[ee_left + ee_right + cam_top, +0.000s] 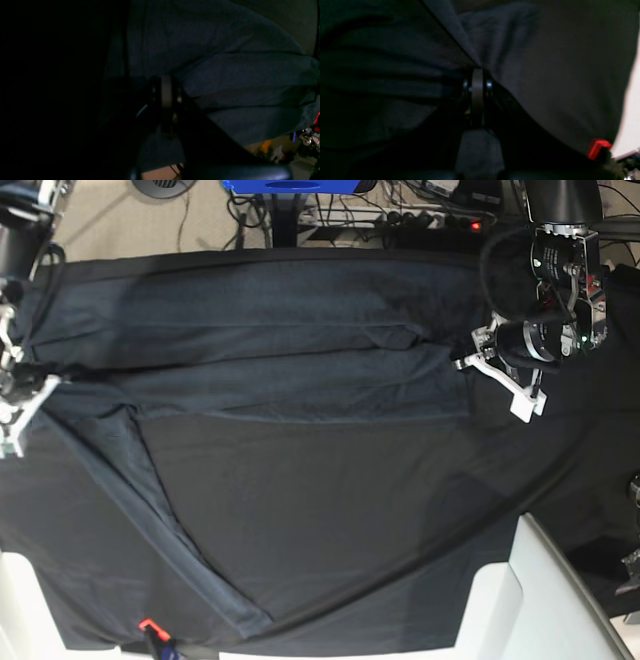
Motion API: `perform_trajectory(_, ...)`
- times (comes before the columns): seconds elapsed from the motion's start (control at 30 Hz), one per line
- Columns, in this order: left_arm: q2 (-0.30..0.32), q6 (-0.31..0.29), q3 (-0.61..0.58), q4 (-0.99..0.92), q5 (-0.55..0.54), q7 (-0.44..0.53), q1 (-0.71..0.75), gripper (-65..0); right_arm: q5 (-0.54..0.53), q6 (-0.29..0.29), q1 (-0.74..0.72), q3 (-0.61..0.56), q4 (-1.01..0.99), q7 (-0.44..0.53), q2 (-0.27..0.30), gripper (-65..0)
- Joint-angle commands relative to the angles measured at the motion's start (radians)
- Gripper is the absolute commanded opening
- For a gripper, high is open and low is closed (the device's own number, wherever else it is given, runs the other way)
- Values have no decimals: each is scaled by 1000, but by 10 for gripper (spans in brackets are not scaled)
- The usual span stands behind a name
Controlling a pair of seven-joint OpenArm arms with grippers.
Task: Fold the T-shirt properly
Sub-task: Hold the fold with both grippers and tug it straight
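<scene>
I hold the T-shirt [300,340] pinched in both closed grippers, left [497,365] and right [22,405]; uneven pull risks skewing the fold.

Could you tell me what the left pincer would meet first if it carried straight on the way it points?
Most likely the T-shirt itself: cloth bunches directly at the left pincer tip, though depth is unclear.

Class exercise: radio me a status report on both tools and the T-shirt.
Left tool shut on T-shirt. Right tool shut on its other end. Shirt stretched between them over the black tablecloth. Nothing obstructing.
</scene>
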State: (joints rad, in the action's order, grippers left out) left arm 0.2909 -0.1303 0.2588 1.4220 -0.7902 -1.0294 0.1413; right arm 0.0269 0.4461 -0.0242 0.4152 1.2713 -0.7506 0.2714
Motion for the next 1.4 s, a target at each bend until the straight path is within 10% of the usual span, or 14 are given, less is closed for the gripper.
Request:
perform_trajectory(0.0, 15, -6, 6, 20, -16, 7, -10, -650, -2, 1, -9, 4, 31, -11, 15, -648)
perform_trajectory(1.37, 11, -6, -2, 13, -11, 39, 16, -650, -2, 1, 102, 47, 115, -71, 7, -647)
